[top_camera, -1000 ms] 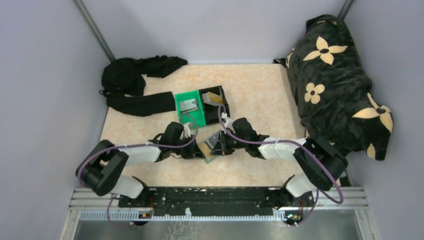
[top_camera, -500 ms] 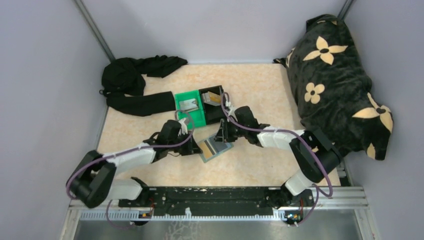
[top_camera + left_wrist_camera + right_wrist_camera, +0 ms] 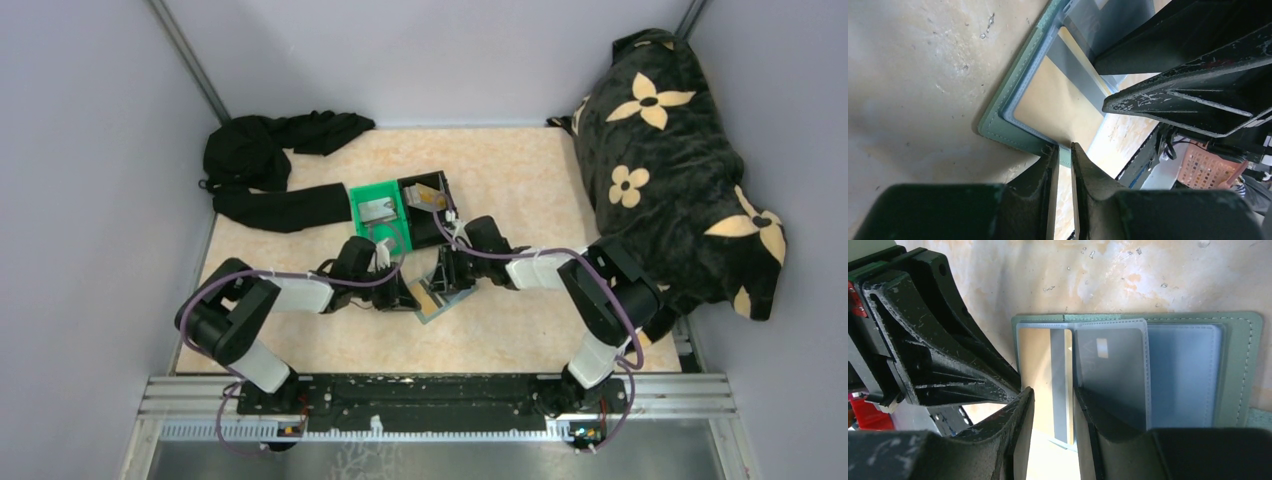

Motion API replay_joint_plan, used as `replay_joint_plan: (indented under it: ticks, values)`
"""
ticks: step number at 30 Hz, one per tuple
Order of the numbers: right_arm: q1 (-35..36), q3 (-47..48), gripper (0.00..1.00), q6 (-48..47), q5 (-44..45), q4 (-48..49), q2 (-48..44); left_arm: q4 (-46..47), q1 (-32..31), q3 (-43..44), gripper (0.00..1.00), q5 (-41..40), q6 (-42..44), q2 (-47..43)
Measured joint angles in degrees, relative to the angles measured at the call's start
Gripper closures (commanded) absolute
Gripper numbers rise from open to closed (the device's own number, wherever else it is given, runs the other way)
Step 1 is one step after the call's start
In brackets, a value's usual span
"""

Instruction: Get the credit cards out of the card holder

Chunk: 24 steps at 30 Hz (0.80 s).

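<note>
Left claw (image 3: 1064, 148) pinches the card holder (image 3: 1022, 70) edge — right claw (image 3: 1053, 392) parted over tan card (image 3: 1035, 360)

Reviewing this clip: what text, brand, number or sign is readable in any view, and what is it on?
No text is readable in any view.
The grey card has a pale square and a faint mark, too faint to read.
The gold card shows only a dark stripe, no print.
The black blanket has cream flower motifs, no letters.

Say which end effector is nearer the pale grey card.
Right. The right end effector hangs over the tan card, one finger overlapping the pale grey card; the left end effector pinches the card holder's left edge.
</note>
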Motion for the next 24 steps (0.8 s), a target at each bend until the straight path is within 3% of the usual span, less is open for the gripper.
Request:
replay_joint_plan:
  ticks: [12, 24]
  values:
    - [-4.83, -2.25, 0.69, -2.29, -7.30, 1.44, 0.22, 1.46, 2.54, 0.35, 0.78, 4.20, -0.02, 2.36]
    - [-4.96, -4.22, 0.73, -2.56, -13.97, 5.09, 2.19, 0.02, 3.82, 1.22, 0.79, 5.66, 0.85, 3.04]
